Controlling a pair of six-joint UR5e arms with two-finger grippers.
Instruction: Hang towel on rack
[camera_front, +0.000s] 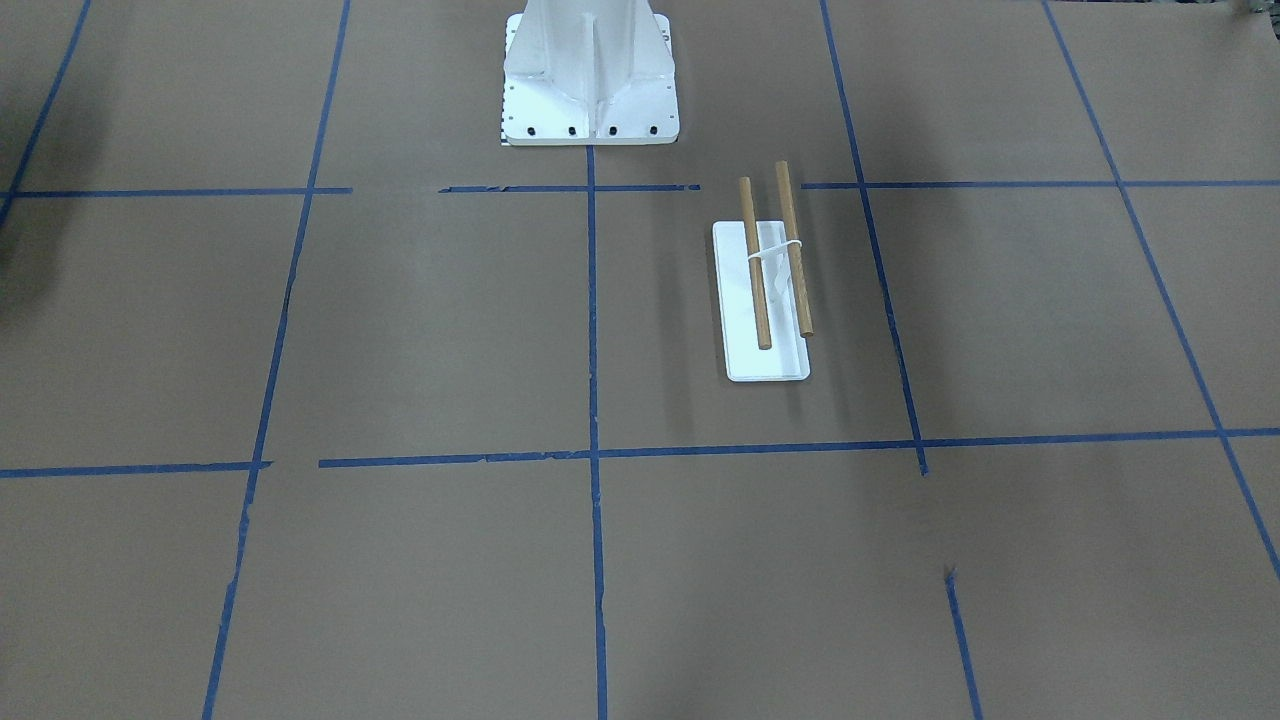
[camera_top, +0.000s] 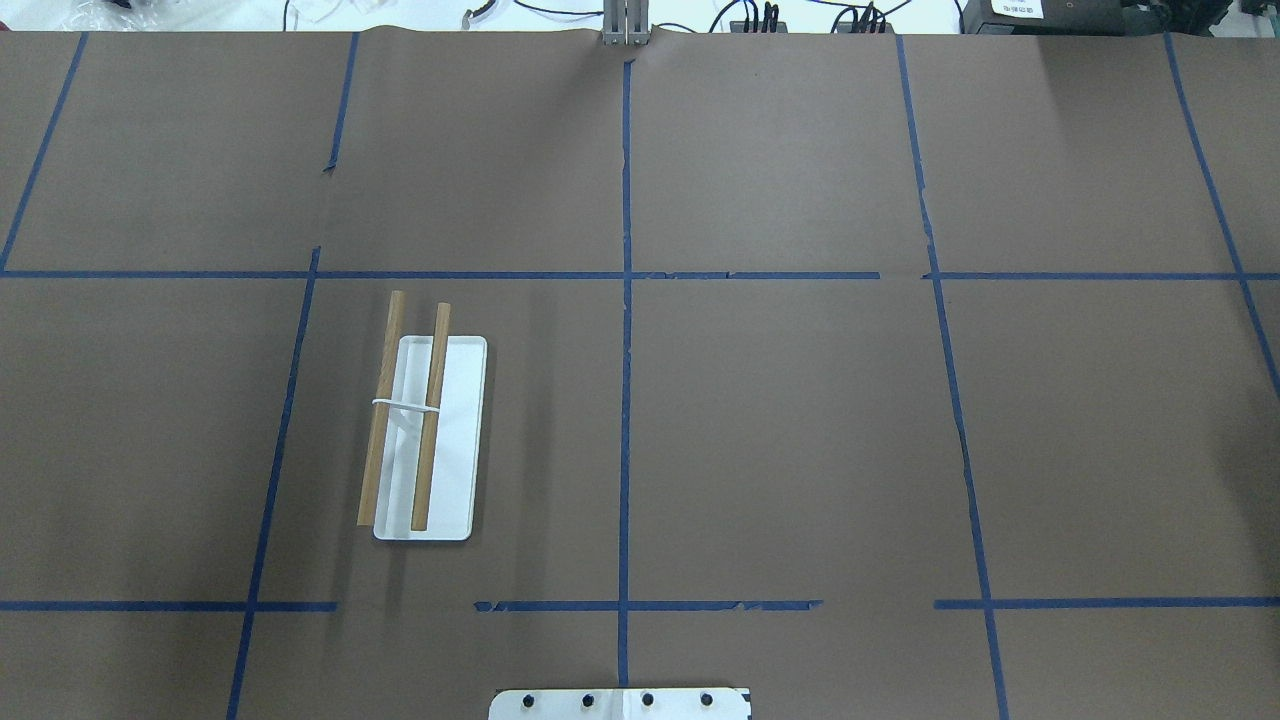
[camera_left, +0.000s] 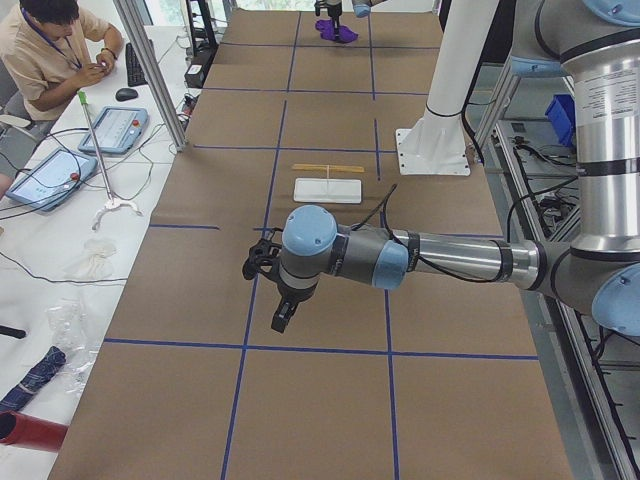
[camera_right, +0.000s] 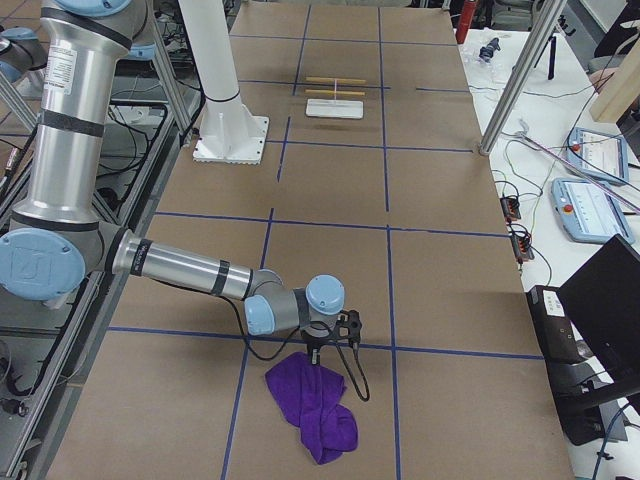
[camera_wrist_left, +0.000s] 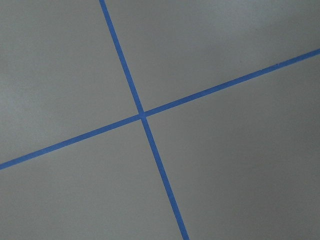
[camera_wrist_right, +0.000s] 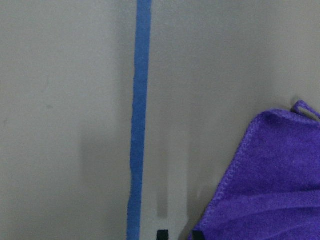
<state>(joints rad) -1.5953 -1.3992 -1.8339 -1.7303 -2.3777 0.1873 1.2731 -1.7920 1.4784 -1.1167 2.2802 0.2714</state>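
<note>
The bench (camera_top: 800, 450) carries the rack (camera_top: 455, 430) at about 8 o'clock of its middle in the overhead view. Its rods (camera_top: 431, 415) are bare, so nothing is hung yet. The towel (camera_right: 312, 408) lies heaped at the robot's right end, well apart. The right hand (camera_wrist_right: 180, 235) hovers at the towel's edge, fingers nearly shut, pinching nothing. Whether the left hand (camera_left: 283, 322) is spread, I cannot tell. Grasp, carry and drape all remain.

Six cams, one desk (camera_top: 800, 450)
Overhead and front cams look steeply down from opposite sides, both catching the rack (camera_top: 455, 440); side cams shoot along the desk from each end; wrist cams sit super close to it.
</note>
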